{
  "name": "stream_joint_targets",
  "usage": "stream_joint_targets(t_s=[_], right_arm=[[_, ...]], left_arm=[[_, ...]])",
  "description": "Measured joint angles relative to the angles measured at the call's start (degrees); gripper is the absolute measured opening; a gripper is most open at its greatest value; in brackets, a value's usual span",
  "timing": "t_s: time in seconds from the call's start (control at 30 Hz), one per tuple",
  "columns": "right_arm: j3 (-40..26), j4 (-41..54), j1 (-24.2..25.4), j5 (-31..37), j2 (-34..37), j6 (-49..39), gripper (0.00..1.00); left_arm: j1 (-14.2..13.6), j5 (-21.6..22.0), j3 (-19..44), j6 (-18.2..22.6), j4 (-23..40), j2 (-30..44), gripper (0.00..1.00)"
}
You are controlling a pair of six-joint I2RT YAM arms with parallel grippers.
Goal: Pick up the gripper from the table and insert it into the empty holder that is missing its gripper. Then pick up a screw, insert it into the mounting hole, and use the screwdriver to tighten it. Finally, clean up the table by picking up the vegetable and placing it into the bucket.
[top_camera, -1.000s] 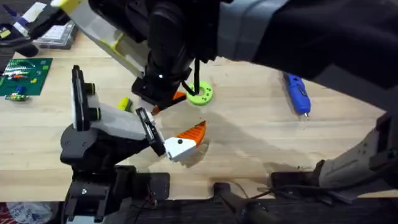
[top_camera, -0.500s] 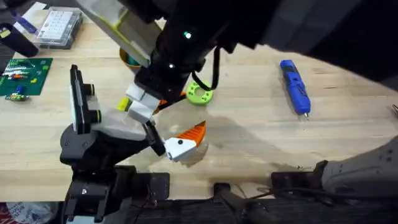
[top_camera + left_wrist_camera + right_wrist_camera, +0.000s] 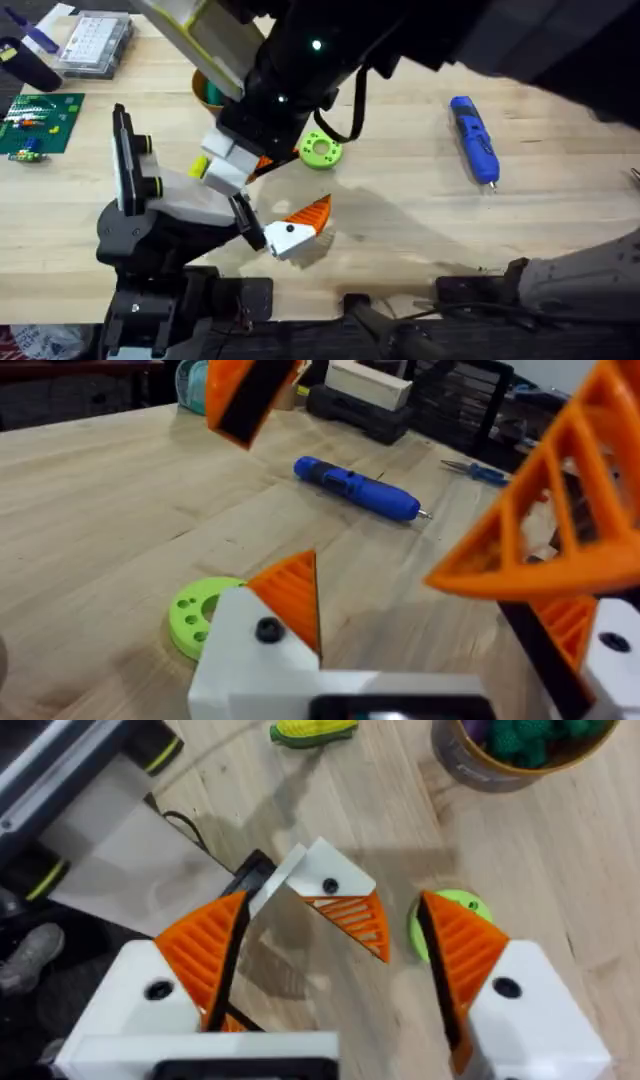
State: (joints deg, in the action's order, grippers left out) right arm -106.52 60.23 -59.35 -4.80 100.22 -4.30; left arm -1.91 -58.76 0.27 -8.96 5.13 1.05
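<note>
Plainly the right fingers (image 3: 332, 902) stand wide with nothing in them, hovering over the gripper (image 3: 328, 878), which sits below and between them. Its white block rests against the black holder at the tip of the left arm, and its orange ribbed part points away from that arm. Whether it is fully seated there I cannot tell. From overhead the gripper (image 3: 293, 226) looks raised off the table (image 3: 400, 230), with a shadow under it. The left fingers (image 3: 285, 585) stand well apart, with bare table between. The gripper looks like hard printed plastic: light, stiff and unlikely to give under a squeeze. The tapered ribbed end would probably wedge out of a pinch. The flat sides of the white block look the safer hold, leaving the small dark screw hole on its face uncovered. The green ring (image 3: 462, 908) lies just beside one right finger. The screwdriver (image 3: 476, 150) lies well apart from both pairs. The bucket (image 3: 203, 92) is beyond the right fingers.
</note>
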Motion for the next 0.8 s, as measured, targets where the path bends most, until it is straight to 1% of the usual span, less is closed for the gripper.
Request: stream_joint_targets(t_s=[0.57, 0.6, 0.63, 0.77, 0.8], right_arm=[[0.0, 0.0, 0.0, 0.0, 0.0, 0.0, 0.994], [0.0, 0.0, 0.0, 0.0, 0.0, 0.0, 0.994], [0.0, 0.0, 0.0, 0.0, 0.0, 0.0, 0.994], [0.0, 0.0, 0.0, 0.0, 0.0, 0.0, 0.994], [0.0, 0.0, 0.0, 0.0, 0.0, 0.0, 0.994]], left_arm=[[0.0, 0.0, 0.0, 0.2, 0.0, 0.0, 0.979], [0.0, 0.0, 0.0, 0.1, 0.0, 0.0, 0.927], [0.0, 0.0, 0.0, 0.1, 0.0, 0.0, 0.798], [0.0, 0.0, 0.0, 0.2, 0.0, 0.0, 0.167], [0.0, 0.0, 0.0, 0.4, 0.0, 0.0, 0.061]])
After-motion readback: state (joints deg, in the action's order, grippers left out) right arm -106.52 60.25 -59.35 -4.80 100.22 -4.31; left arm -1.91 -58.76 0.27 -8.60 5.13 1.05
